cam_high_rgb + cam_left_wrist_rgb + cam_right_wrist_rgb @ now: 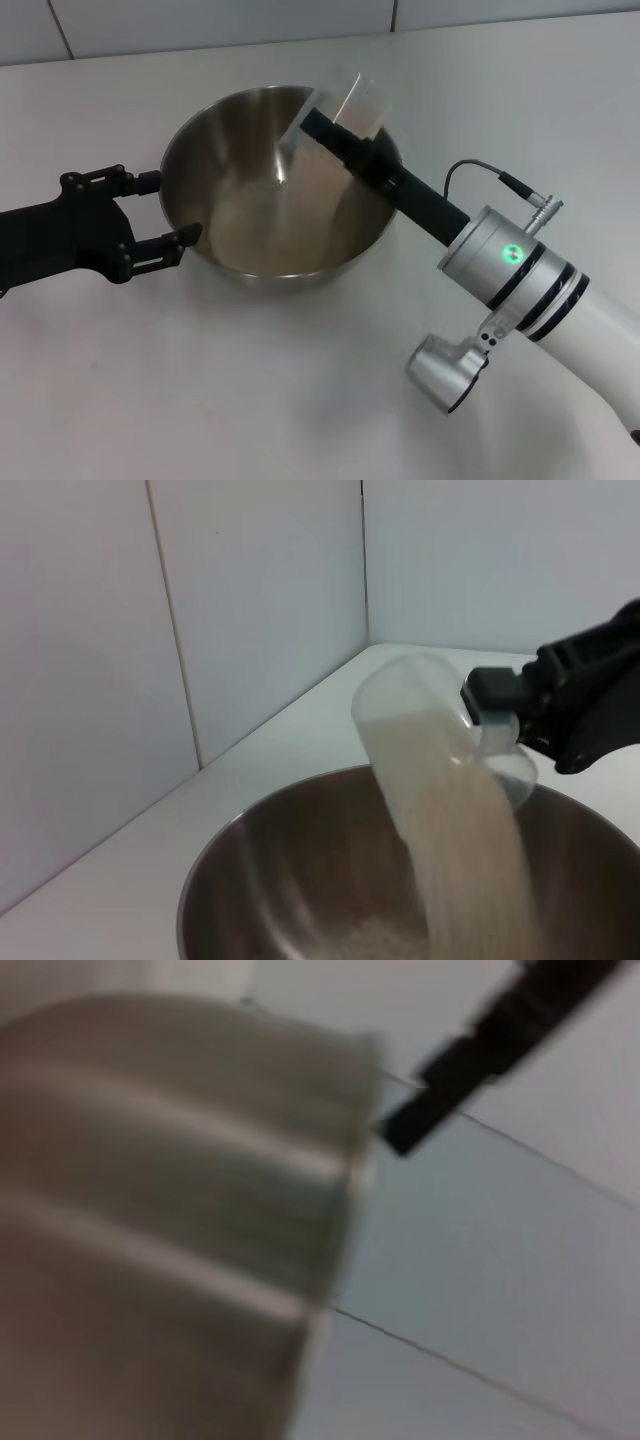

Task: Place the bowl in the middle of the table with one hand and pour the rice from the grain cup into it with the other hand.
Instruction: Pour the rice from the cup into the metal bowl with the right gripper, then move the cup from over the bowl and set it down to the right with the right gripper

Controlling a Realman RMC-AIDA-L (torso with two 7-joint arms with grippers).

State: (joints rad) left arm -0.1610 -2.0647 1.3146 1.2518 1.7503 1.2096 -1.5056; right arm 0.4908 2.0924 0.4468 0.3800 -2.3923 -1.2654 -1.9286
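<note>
The steel bowl [232,130] stands on the white table [300,400], about in the middle. My right gripper [322,128] is shut on the clear grain cup [352,105] and holds it tilted over the bowl's far right rim. Rice [462,860] streams from the cup [415,705] into the bowl [290,880], where many grains lie on the bottom. The right gripper also shows in the left wrist view [500,708]. My left gripper [168,208] is open beside the bowl's left wall, fingers [150,181] close to the rim. The right wrist view shows the steel bowl close up.
A tiled wall [200,20] runs along the table's far edge. The right arm's silver wrist [500,260] hangs over the table to the right of the bowl. Bare table lies in front of the bowl.
</note>
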